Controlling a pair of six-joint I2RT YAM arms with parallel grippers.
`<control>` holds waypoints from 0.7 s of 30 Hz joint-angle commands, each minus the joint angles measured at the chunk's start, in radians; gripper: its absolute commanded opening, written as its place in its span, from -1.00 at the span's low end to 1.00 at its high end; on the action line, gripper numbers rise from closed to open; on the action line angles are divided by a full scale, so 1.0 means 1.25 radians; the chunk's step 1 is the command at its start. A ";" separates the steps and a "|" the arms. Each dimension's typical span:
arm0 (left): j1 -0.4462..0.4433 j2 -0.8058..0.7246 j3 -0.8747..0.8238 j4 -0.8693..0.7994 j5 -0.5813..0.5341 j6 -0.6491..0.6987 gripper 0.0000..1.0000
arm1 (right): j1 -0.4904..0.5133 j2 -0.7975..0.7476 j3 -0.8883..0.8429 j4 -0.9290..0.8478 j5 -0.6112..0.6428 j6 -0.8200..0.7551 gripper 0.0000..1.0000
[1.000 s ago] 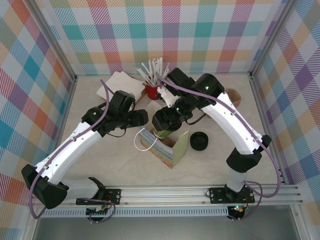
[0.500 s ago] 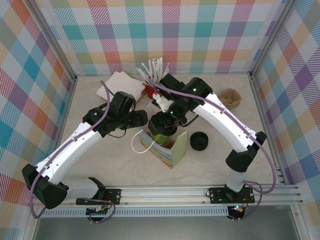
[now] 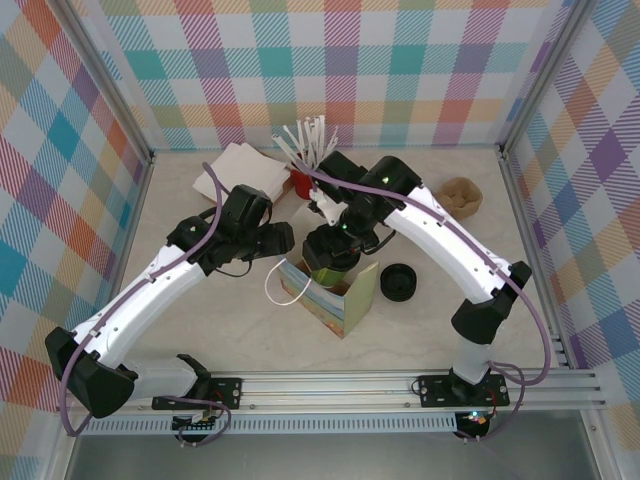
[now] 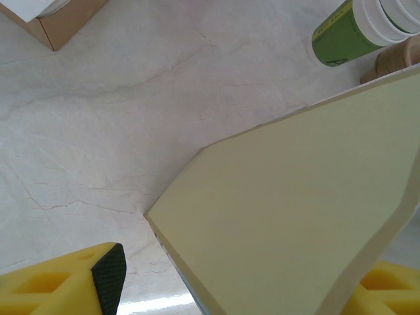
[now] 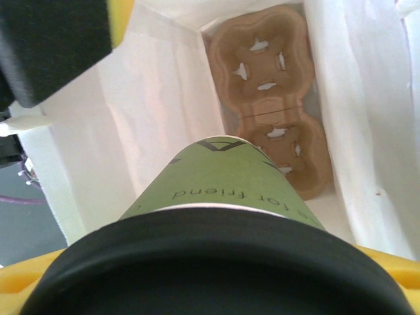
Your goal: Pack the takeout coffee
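Green paper with a cream band near the top: the takeout coffee (image 5: 223, 177) is hanging at the mouth of the paper bag (image 3: 362, 292). Its base is pointing down at a brown moulded-pulp cup carrier (image 5: 279, 98), which is lying flat on the bag floor. The right gripper (image 3: 331, 246) is clamping the cup between its pads (image 5: 52, 46). A black rounded cap is covering the cup's near end in the right wrist view. The white inner bag walls are standing off the cup's base, leaving room on both sides.

The left gripper (image 3: 279, 239) is sitting at the bag's left rim with its jaws spread wide, one yellow finger (image 4: 108, 275) on either side of a smooth cream bag panel. Cannot tell whether the pads are touching the panel. The panel's straight creased edges are running diagonally across the left wrist view.

A white loop handle (image 3: 270, 285) is drooping from the bag's left side onto the marble-patterned table (image 3: 200, 320), and bare surface is stretching from there toward the left frame rail. Black round lids (image 3: 398, 282) are sitting just right of the bag, apart from it.

A red cup of white straws (image 3: 303, 182) is standing behind the grippers. White napkins (image 3: 235, 168) are lying at the rear left. Nested green cups (image 4: 344, 33) and a cardboard box corner (image 4: 65, 23) are showing at the top of the left wrist view.
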 commanded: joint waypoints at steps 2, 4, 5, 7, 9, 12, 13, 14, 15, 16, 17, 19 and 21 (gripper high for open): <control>0.005 -0.005 -0.010 0.000 -0.014 0.014 0.40 | -0.004 0.018 -0.003 -0.042 0.045 -0.011 0.47; 0.005 -0.003 -0.010 0.001 -0.013 0.014 0.40 | -0.003 0.021 -0.003 -0.048 0.060 -0.015 0.47; 0.005 -0.003 -0.010 0.001 -0.014 0.014 0.40 | -0.003 0.023 -0.003 -0.051 0.064 -0.016 0.47; 0.005 -0.001 -0.009 0.001 -0.012 0.015 0.40 | -0.003 0.028 -0.005 -0.055 0.069 -0.021 0.47; 0.005 -0.001 -0.008 0.003 -0.011 0.016 0.40 | -0.004 0.034 -0.009 -0.059 0.073 -0.024 0.47; 0.005 0.001 -0.006 0.003 -0.010 0.015 0.40 | -0.003 0.041 -0.018 -0.059 0.071 -0.035 0.46; 0.005 0.001 -0.006 0.003 -0.010 0.015 0.40 | -0.003 0.043 -0.020 -0.057 0.070 -0.036 0.46; 0.005 0.001 -0.005 0.002 -0.010 0.015 0.40 | -0.003 0.045 -0.024 -0.057 0.070 -0.041 0.46; 0.005 0.001 -0.006 0.002 -0.010 0.016 0.40 | -0.002 0.046 -0.027 -0.057 0.071 -0.044 0.46; 0.005 0.002 -0.006 0.003 -0.010 0.015 0.40 | -0.003 0.048 -0.029 -0.058 0.072 -0.047 0.46; 0.005 0.001 -0.005 0.001 -0.011 0.015 0.40 | -0.001 0.048 -0.033 -0.057 0.070 -0.054 0.46; 0.005 0.003 -0.005 0.001 -0.011 0.015 0.40 | 0.002 0.049 -0.039 -0.054 0.068 -0.063 0.46; 0.005 0.003 -0.007 0.001 -0.011 0.015 0.40 | 0.007 0.048 -0.050 -0.048 0.068 -0.075 0.46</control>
